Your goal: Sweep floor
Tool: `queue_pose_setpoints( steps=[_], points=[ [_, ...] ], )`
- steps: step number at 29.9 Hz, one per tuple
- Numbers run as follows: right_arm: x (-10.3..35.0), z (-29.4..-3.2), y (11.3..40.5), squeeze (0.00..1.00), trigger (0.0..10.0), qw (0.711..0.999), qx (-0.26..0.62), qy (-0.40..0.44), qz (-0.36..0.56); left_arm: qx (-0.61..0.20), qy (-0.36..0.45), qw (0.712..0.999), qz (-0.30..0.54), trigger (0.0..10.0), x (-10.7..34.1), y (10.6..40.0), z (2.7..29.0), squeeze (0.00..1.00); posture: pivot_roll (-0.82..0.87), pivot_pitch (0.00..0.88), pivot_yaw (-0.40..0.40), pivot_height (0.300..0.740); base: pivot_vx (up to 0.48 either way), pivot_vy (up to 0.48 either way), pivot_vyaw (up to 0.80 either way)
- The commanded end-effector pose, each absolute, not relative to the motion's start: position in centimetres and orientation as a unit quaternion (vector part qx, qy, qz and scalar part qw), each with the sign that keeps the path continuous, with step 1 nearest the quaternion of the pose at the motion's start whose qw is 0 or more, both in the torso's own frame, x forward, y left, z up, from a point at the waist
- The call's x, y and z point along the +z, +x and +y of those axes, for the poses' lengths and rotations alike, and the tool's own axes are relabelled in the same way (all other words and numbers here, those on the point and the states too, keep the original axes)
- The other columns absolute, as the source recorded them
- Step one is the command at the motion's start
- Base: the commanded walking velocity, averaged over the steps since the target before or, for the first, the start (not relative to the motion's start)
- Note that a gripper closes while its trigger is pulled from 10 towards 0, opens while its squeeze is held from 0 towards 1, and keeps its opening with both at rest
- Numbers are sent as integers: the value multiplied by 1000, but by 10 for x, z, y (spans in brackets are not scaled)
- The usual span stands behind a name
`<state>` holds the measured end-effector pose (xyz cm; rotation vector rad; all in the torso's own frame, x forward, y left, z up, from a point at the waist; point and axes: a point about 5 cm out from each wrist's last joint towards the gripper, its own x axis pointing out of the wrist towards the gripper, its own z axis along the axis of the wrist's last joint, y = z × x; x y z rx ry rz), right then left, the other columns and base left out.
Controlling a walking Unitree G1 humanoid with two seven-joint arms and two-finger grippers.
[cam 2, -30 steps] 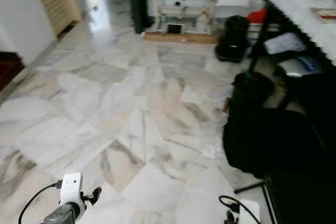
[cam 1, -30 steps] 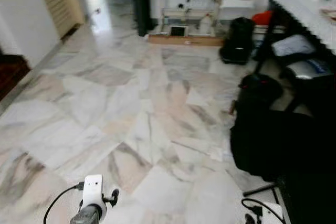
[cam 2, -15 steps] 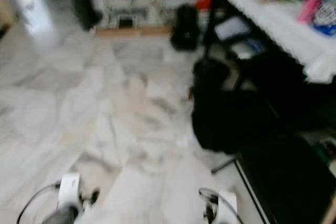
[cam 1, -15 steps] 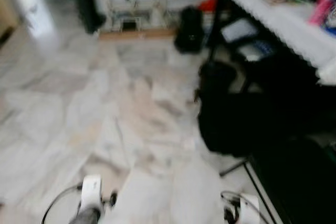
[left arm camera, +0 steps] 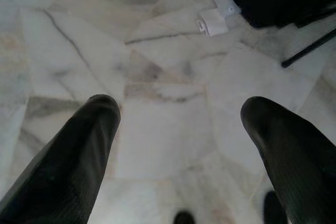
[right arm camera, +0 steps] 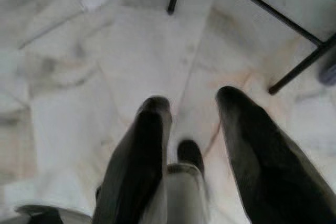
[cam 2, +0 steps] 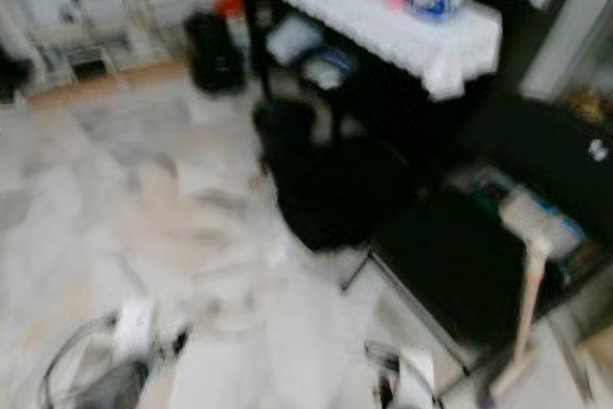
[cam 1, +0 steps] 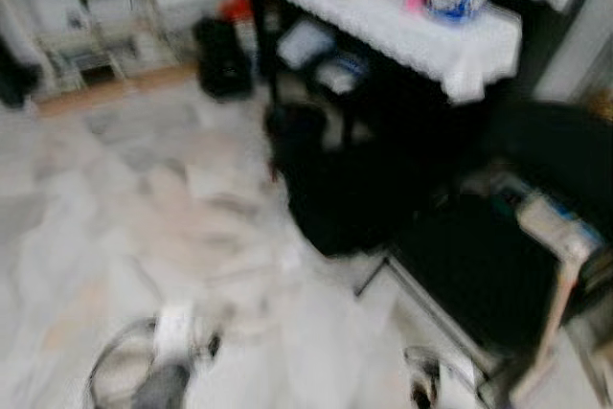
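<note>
In the blurred head views the marble floor opens to the robot's left, while on its right stand a table with a white lace cloth, a black bag under it and a black chair; a pale, broom-like handle leans beside the chair, nearer to the right arm, its long axis almost upright. In the left wrist view the left gripper is spread wide and holds nothing, above bare tiles with a white scrap ahead. In the right wrist view the right gripper is parted and empty, close to thin black chair legs, so room there seems tight.
</note>
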<state>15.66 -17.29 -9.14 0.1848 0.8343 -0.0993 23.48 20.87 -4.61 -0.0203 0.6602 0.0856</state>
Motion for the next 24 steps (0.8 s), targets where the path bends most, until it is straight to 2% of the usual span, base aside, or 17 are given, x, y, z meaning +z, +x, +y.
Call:
queue_pose_setpoints(
  steps=[1, 6, 10, 13, 14, 18, 21, 24],
  points=[
    [-95, -184, 142, 0, 10000, 906, -55, 82, 411, 39, -6, 940, 340, 10000, -52, 228, 208, 0, -87, 0, 21, 740, 0, 0, -763],
    [-96, -205, 129, 0, 10000, 904, -67, 81, 414, 37, -6, 940, 338, 10000, -51, 228, 208, 0, -86, 0, 21, 740, 0, 0, -761],
    [-87, -212, 156, 0, 10000, 908, -70, 79, 405, 36, -6, 941, 337, 10000, -51, 228, 208, 0, -86, 0, 21, 740, 0, 0, -763],
    [-81, -200, 178, 0, 10000, 911, -63, 78, 399, 35, -5, 941, 336, 10000, -51, 229, 207, 0, -86, 0, 20, 740, 0, 0, -760],
    [-78, -185, 189, 0, 10000, 913, -56, 78, 396, 34, -6, 942, 335, 10000, -50, 230, 206, 0, -87, 0, 21, 740, 0, 0, -756],
    [-78, -160, 194, 0, 10000, 913, -43, 79, 397, 32, -6, 942, 333, 10000, -50, 230, 206, 0, -86, 0, 20, 740, 0, 0, -758],
    [-79, -152, 194, 0, 10000, 913, -40, 79, 399, 32, -6, 942, 333, 10000, -50, 230, 206, 0, -87, 0, 20, 740, 0, 0, -760],
    [-73, -154, 207, 0, 10000, 915, -41, 78, 395, 31, -6, 942, 333, 10000, -50, 230, 206, 0, -88, 0, 20, 740, 0, 0, -763]
  ],
)
